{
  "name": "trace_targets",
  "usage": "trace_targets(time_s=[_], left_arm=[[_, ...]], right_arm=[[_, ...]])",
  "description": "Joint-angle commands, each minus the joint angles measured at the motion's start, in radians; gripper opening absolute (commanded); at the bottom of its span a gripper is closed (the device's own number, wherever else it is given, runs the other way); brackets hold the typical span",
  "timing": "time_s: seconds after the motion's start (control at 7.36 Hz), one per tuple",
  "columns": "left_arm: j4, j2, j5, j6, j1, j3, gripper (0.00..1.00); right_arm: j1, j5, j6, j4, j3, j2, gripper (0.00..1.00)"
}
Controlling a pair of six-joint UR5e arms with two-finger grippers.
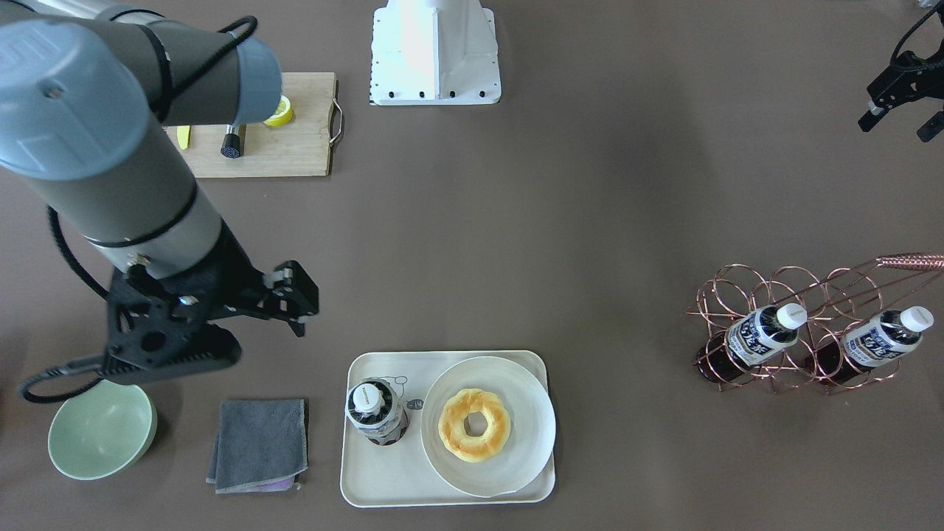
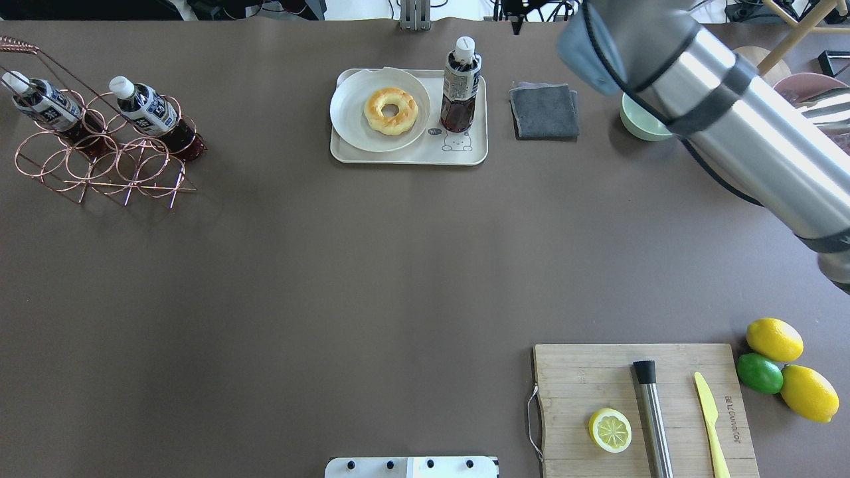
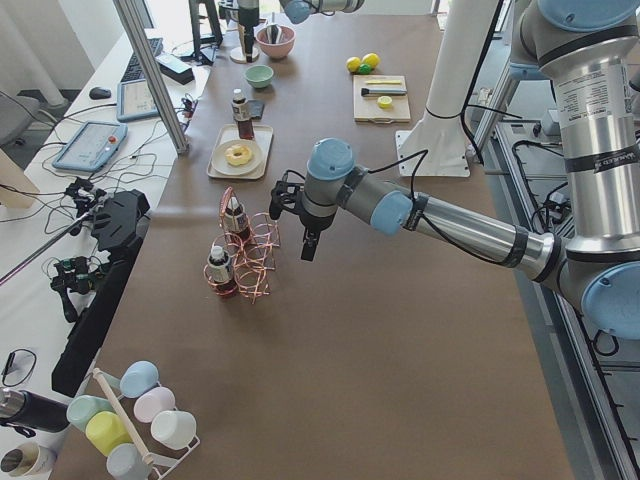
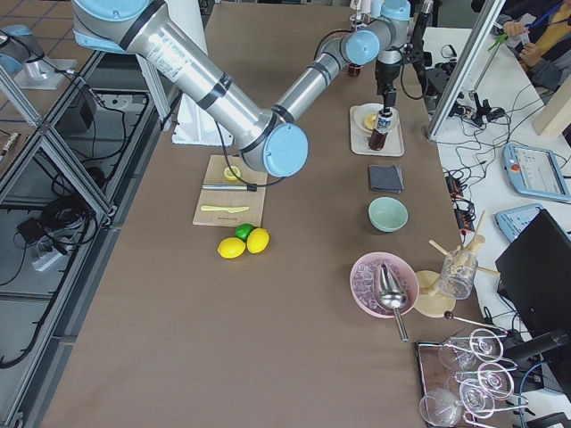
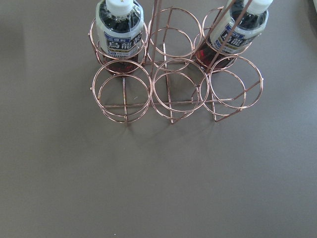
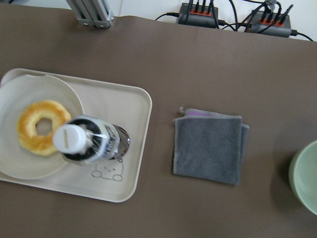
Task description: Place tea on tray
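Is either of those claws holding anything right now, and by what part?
Nothing is held. The right gripper and left gripper both hang open and empty; the tea bottle stands free on the tray.

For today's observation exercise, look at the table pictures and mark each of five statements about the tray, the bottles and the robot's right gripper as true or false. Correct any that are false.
1. The tea stands upright on the tray. True.
2. The doughnut lies directly on the tray. False: it lies on the plate, and the plate sits on the tray.
3. Two other bottles sit in the wire rack. True.
4. The right gripper is shut on the tea. False: it is open, empty and clear of the bottle.
5. The grey cloth lies between the tray and the green bowl. True.
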Motion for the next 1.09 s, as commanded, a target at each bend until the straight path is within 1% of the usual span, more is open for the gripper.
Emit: trace_targets(time_s=[0.0, 0.14, 0.27, 0.41, 0.54, 0.68, 0.81, 0.95], left_arm=[[0.006, 0.024, -0.005, 0.209, -0.104, 0.096, 0.96], [0.03, 0.014, -0.005, 0.271, -0.121, 0.13, 0.96], [0.104, 0.006, -0.011, 0.347, -0.158, 0.129, 0.96], [0.208, -0.006, -0.016, 0.418, -0.199, 0.117, 0.96], [0.286, -0.014, -0.017, 0.492, -0.242, 0.114, 0.96], [0.316, -0.017, -0.017, 0.486, -0.261, 0.111, 0.97], [0.319, -0.023, -0.017, 0.488, -0.259, 0.118, 0.97], [0.319, -0.022, -0.017, 0.488, -0.259, 0.124, 0.97]], right_arm=[[0.127, 0.075, -0.237, -0.086, 0.388, -0.39, 1.0], [0.179, 0.09, -0.342, -0.088, 0.436, -0.507, 1.0], [0.239, 0.092, -0.524, -0.088, 0.443, -0.602, 1.0], [0.311, 0.124, -0.647, -0.088, 0.438, -0.696, 1.0], [0.37, 0.14, -0.781, -0.076, 0.438, -0.806, 1.0], [0.44, 0.146, -0.882, -0.088, 0.422, -0.848, 1.0], [0.483, 0.161, -0.926, -0.085, 0.423, -0.896, 1.0], [0.522, 0.167, -0.984, -0.089, 0.418, -0.921, 1.0]])
